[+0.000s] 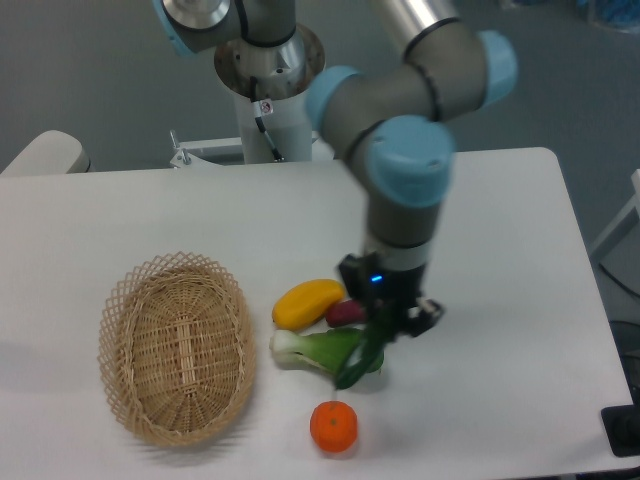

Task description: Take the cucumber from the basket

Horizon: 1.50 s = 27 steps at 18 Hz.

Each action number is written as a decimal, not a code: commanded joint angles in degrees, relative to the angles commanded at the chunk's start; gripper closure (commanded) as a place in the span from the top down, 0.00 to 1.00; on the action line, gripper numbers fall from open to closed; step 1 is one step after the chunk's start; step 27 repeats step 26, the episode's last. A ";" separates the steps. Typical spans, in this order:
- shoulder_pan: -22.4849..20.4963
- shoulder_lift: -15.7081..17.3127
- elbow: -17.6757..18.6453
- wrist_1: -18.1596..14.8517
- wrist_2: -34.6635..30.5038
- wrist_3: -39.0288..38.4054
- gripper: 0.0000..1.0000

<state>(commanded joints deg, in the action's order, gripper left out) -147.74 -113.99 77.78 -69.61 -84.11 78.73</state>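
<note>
Camera view: the end effector [385, 325] gripped the cucumber [362, 358], which hung tilted beside the bok choy [315, 349], outside the basket [176, 345], apparently already lifted out.

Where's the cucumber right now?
The cucumber is not in the basket; it hangs tilted from the gripper, right of the basket, over the bok choy and above the orange.
</note>
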 joint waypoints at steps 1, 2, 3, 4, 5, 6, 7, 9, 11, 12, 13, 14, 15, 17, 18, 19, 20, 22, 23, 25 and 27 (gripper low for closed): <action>-0.35 -0.09 0.09 0.00 0.00 1.32 0.42; -0.44 -0.26 0.00 0.00 -0.17 2.46 0.42; -0.45 -0.35 0.09 0.00 -0.18 3.26 0.42; -0.45 -0.44 0.09 0.09 -0.26 3.53 0.42; -0.45 -0.62 0.09 0.18 -0.35 3.44 0.42; -0.27 -0.70 0.09 0.26 -0.35 3.53 0.42; -0.01 -0.88 0.17 0.44 -0.35 3.53 0.41; 0.34 -1.05 0.17 0.53 -0.35 3.53 0.41; 0.43 -1.06 0.35 0.53 -0.35 3.44 0.41; 0.52 -1.06 0.35 0.53 -0.35 3.44 0.41; 0.61 -1.06 0.35 0.53 -0.26 3.53 0.41; 0.61 -1.06 0.35 0.53 -0.26 3.53 0.41; 0.96 -1.06 0.35 0.53 -0.26 3.53 0.41; 1.31 -1.06 0.26 0.53 -0.26 3.44 0.41; 1.40 -1.06 0.18 0.53 -0.26 3.44 0.41; 1.40 -1.06 0.18 0.53 -0.18 3.44 0.41; 1.40 -1.06 0.18 0.53 -0.18 3.44 0.42; 1.49 -1.06 0.18 0.53 -0.26 3.44 0.41; 1.49 -1.06 0.18 0.53 -0.26 3.44 0.41; 1.49 -1.06 0.09 0.53 -0.26 3.44 0.41; 1.49 -1.06 0.09 0.62 -0.26 3.44 0.41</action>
